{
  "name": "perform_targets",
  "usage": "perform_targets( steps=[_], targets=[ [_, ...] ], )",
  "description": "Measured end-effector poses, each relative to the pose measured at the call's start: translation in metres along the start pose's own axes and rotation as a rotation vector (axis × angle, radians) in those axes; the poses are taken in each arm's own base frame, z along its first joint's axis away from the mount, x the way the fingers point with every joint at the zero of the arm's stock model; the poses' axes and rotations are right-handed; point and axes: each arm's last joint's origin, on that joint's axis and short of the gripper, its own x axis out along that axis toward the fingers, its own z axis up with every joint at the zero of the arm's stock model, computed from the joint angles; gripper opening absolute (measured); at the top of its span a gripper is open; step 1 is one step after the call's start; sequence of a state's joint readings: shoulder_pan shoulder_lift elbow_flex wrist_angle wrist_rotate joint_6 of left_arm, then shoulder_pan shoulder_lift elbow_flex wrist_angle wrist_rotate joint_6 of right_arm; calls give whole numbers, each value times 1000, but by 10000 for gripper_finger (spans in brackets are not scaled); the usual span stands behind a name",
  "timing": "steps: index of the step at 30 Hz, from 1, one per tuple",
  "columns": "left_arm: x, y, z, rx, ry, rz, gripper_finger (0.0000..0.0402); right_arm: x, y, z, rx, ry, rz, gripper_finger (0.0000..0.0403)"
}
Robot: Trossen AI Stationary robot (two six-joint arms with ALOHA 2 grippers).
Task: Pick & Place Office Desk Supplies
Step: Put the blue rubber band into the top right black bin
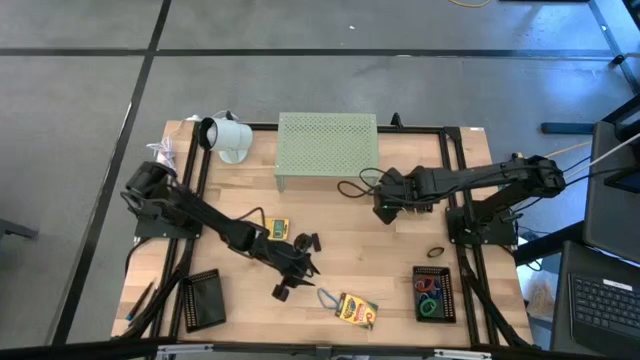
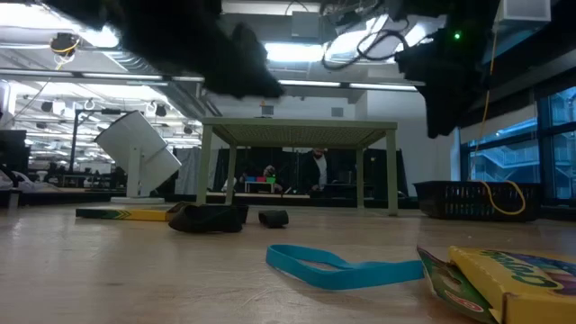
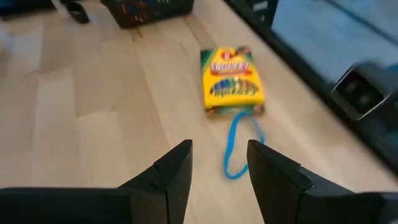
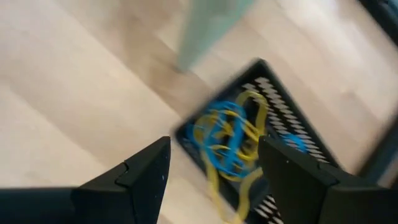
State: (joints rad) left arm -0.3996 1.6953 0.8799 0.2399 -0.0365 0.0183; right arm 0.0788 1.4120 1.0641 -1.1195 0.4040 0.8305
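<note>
One yellow-and-green crayon box (image 1: 355, 310) lies flat near the table's near edge, with a blue rubber-band loop (image 1: 328, 298) beside it. In the left wrist view the box (image 3: 231, 78) and the loop (image 3: 239, 146) lie ahead of my open left gripper (image 3: 217, 180), which hovers above the table (image 1: 292, 272) and touches nothing. A second crayon box (image 1: 277, 229) and small black clips (image 1: 305, 240) lie by the left arm. My right gripper (image 4: 214, 186) is open near the stand, with a black basket (image 4: 239, 143) holding blue and yellow bands ahead of it.
The pale green perforated stand (image 1: 327, 147) and the white lamp-like object (image 1: 225, 137) stand at the far side. A black tray (image 1: 433, 293) with coloured bands sits near right, another black tray (image 1: 205, 298) near left. A dark loop (image 1: 436, 252) lies on the bare wood.
</note>
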Motion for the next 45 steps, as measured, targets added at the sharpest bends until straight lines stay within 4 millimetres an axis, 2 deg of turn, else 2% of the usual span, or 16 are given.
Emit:
perform_targets(
  steps=[5,10,20,26,34,39,45],
  targets=[
    [24,0,-21,110,61,0,148,-4,13,0,5,-67,89,245],
    [43,-2,-37,111,63,-10,157,-9,23,0,7,-118,154,245],
    [70,-9,-50,77,15,-149,221,-13,32,-3,0,-154,202,245],
    [84,-8,-48,80,12,-139,229,-13,33,-2,7,-160,211,245],
    [83,0,-53,-9,107,-124,181,-16,36,-6,-8,-163,223,245],
    [83,1,-55,-17,121,-106,123,-18,39,-10,-25,-166,233,245],
    [83,-2,-54,60,100,-121,44,-19,41,-13,-29,-167,240,245]
  ],
)
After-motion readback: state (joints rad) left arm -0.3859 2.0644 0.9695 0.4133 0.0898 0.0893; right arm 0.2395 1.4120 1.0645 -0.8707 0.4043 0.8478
